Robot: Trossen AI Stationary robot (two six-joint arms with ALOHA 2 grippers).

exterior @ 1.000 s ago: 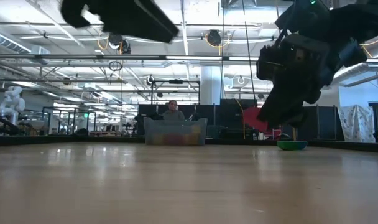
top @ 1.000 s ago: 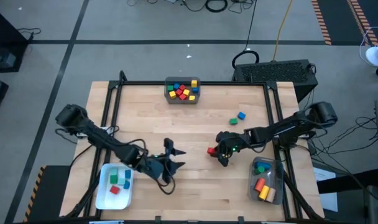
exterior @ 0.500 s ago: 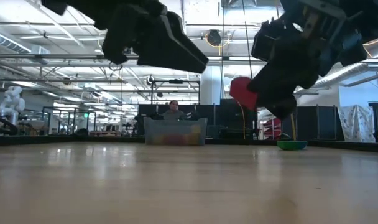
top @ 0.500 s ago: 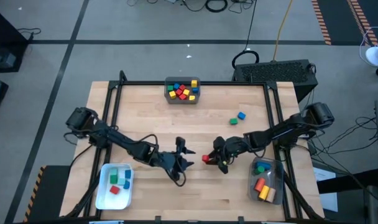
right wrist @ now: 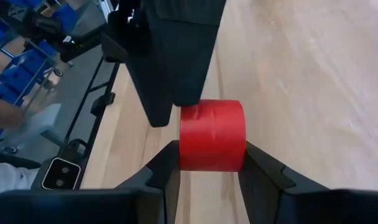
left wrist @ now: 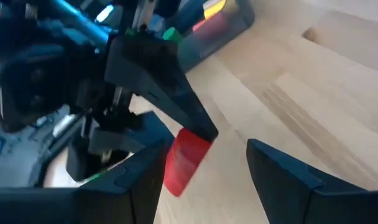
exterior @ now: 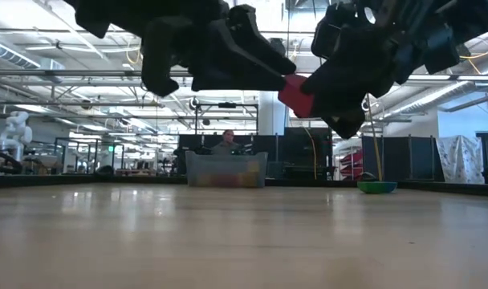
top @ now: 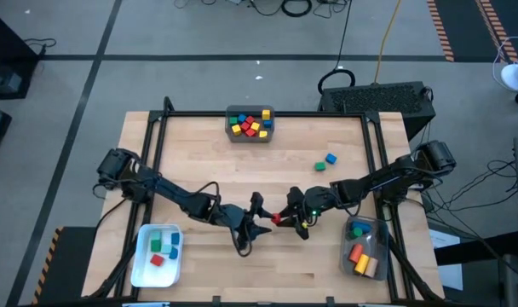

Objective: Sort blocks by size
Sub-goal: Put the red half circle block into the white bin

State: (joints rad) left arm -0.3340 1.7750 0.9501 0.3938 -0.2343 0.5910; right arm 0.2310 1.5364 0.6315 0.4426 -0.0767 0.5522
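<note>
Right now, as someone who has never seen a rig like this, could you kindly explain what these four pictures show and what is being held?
These are two dark robot arms at a wooden table, filmed by four cameras at one moment. One looks straight down, one sits level with the tabletop, and one rides on each wrist. Mid-table, the right claw is shut on a red block, held off the wood. The left claw is open right beside it, seemingly ready to take it. On the table sit a grey bin of mixed blocks at the far edge, a white bin near the left arm, a clear bin near the right arm, and a loose blue block and green block.
</note>
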